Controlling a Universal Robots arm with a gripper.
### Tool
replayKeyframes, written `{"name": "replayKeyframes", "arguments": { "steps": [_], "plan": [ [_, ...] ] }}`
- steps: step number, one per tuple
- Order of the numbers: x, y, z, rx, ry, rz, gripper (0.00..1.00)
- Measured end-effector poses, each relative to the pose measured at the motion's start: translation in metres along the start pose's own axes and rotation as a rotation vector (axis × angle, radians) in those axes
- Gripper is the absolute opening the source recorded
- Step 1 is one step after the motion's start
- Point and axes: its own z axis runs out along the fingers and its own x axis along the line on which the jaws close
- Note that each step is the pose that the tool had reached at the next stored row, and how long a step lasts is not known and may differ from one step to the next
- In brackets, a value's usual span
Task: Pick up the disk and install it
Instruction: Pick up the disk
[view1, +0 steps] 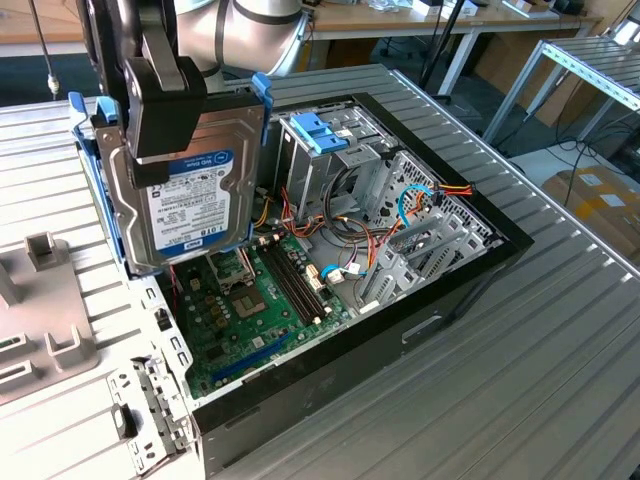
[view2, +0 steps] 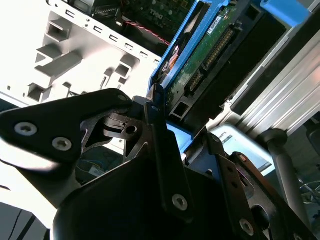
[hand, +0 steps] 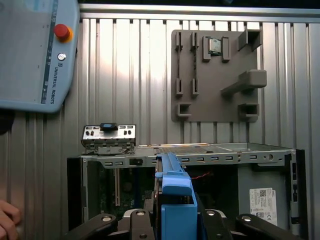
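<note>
The disk (view1: 190, 205) hangs upright in the air over the end of the open computer case (view1: 470, 270) at the exterior view's left. Its white label faces the camera and blue rails run along its edges. My gripper (view1: 166, 138) comes down from above and is shut on the disk's upper part. The second wrist view shows the disk's green circuit-board side (view2: 210, 52) past my black fingers (view2: 162, 150). In the first wrist view the disk's blue rail (hand: 175, 197) stands edge-on over the case.
Inside the case are a green motherboard (view1: 250, 300), loose cables and a metal drive cage with a light-blue bracket (view1: 320, 130). A grey fixture plate (hand: 215, 75), a small metal panel (hand: 109, 139), a control pendant (hand: 35, 50) and a person's hand (hand: 7, 220) are on the ribbed table.
</note>
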Motion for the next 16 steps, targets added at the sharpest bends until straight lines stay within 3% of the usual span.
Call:
{"name": "replayKeyframes", "arguments": {
  "steps": [16],
  "plan": [
    [0.0117, -0.0002, 0.0000, 0.0000, 0.0000, 0.000, 0.37]
  ]
}}
